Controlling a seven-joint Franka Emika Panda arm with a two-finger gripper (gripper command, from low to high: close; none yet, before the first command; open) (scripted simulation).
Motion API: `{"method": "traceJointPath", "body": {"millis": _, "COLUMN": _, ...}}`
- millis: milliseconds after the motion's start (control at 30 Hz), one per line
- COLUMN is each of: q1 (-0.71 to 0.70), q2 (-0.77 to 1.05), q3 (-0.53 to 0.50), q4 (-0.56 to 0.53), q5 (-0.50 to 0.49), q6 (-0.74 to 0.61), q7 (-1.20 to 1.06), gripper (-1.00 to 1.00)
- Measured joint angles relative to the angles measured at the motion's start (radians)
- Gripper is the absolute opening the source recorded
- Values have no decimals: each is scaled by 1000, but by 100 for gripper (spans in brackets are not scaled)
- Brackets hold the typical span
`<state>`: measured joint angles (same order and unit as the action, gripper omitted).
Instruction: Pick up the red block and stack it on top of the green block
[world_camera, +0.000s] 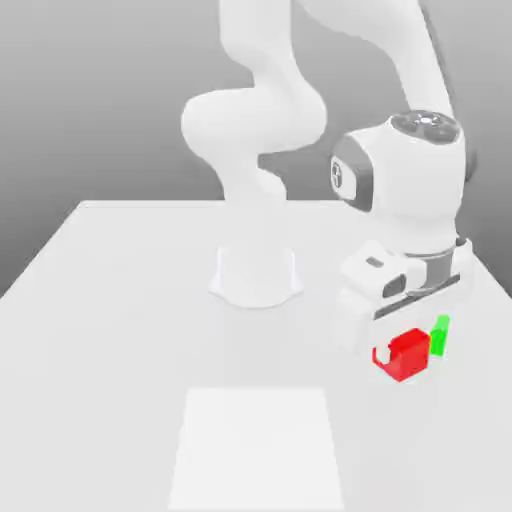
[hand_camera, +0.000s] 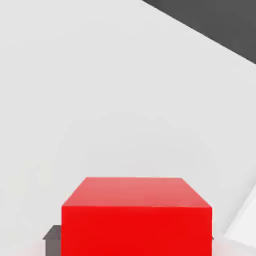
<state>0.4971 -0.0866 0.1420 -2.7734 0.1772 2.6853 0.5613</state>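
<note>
Showing plain bright red faces, the red block (world_camera: 406, 353) sits clamped in the gripper (world_camera: 404, 350), just beside the green block (world_camera: 439, 334).

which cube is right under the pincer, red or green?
The red block. It sits directly beneath the pincer and shows close up at the bottom middle of the hand view. The green block is partly hidden behind it, toward the exterior view's right.

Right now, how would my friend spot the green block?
Find the big white arm on the exterior view's right and follow it down to its tool over the table. A red block sits there. The green block peeks out behind it, smaller and mostly hidden.
</note>
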Motion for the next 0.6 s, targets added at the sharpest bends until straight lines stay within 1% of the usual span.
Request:
{"method": "traceJointPath", "body": {"millis": 233, "q1": 209, "q2": -134, "q3": 176, "q4": -112, "q5": 1, "q6": -14, "q7": -32, "gripper": -100}}
{"method": "traceJointPath", "body": {"millis": 367, "q1": 211, "q2": -39, "q3": 208, "q4": -122, "q5": -68, "q6": 90, "q7": 12, "gripper": -100}}
{"method": "traceJointPath", "body": {"millis": 467, "q1": 196, "q2": 68, "q3": 197, "q4": -120, "q5": -172, "q6": 191, "q7": 84, "gripper": -100}}
{"method": "traceJointPath", "body": {"millis": 500, "q1": 197, "q2": 105, "q3": 182, "q4": -119, "q5": -217, "q6": 224, "q7": 115, "gripper": 100}}
{"method": "traceJointPath", "body": {"millis": 600, "q1": 190, "q2": 105, "q3": 182, "q4": -119, "q5": -217, "q6": 224, "q7": 115, "gripper": 100}}
